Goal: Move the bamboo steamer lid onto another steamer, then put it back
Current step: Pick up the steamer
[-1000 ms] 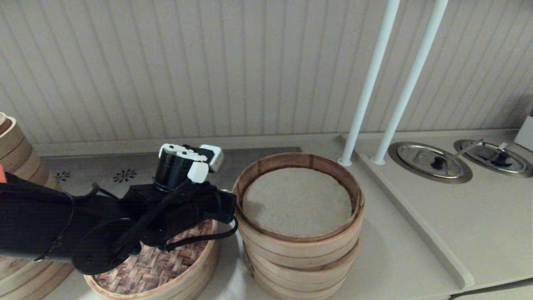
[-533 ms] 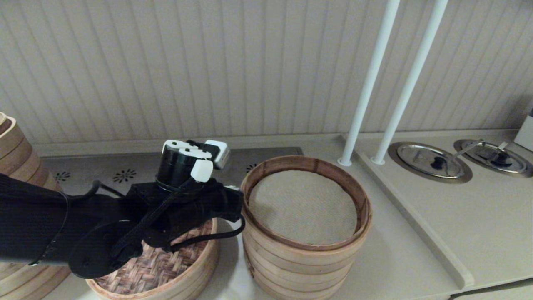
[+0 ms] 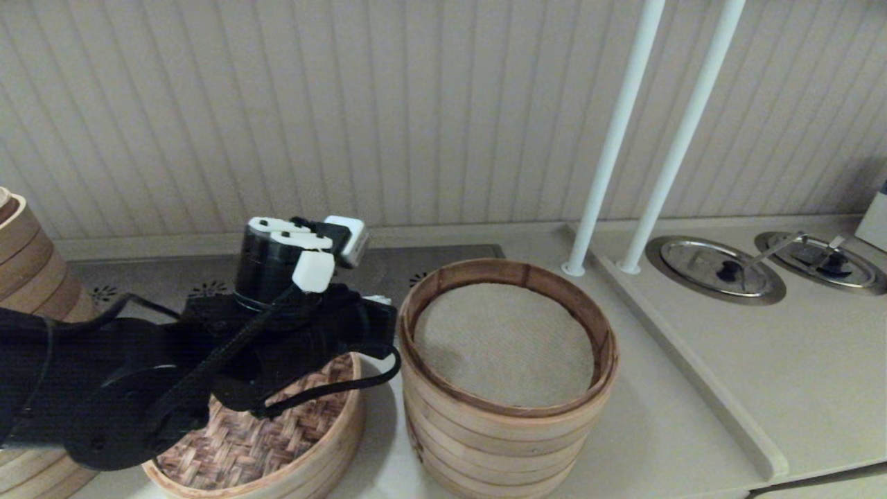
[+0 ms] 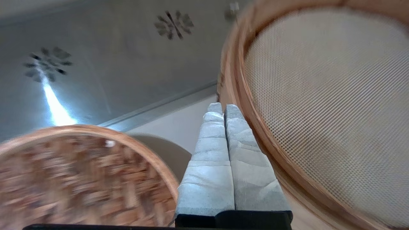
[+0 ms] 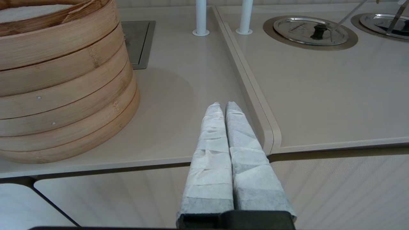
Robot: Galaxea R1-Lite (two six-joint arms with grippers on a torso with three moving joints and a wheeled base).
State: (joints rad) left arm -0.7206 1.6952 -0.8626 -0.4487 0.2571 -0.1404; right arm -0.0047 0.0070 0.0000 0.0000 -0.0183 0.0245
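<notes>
**A:** Head view first; where did your left arm sit?

**B:** Your left arm reached in from the left edge, its black wrist over the bamboo steamer lid point(image 3: 263, 436); the lid, woven top up, lay on a low round tray at the front left of the bench point(image 3: 665, 430); just to its right stood the multi-tier stack point(image 3: 506, 416) with its greyish liner uncovered; you could not see the jaws themselves here, the wrist housing hid them. A taller stack point(image 3: 24, 256) showed at the far left edge; two white poles point(image 3: 644, 138) rose behind, and two metal lids point(image 3: 717, 267) sat in the bench at the right.

**A:** And your left wrist view?

**B:** There your left gripper point(image 4: 223, 108) had its padded jaws pressed together, clenched on nothing; the tips hung over the gap between the lid's rim point(image 4: 96, 131) and the stack's rim point(image 4: 236, 95), close beside the latter; whether they touched it, you could not tell. The steel panel point(image 4: 111, 64) with flower-shaped cut-outs lay beyond.

**A:** Your right wrist view?

**B:** Your right gripper point(image 5: 223, 107) was parked low at the bench's front edge, jaws clenched together and empty; the side of the stack point(image 5: 64, 95) stood well apart from it; the pole bases and two metal lids point(image 5: 311, 30) lay farther back.
</notes>
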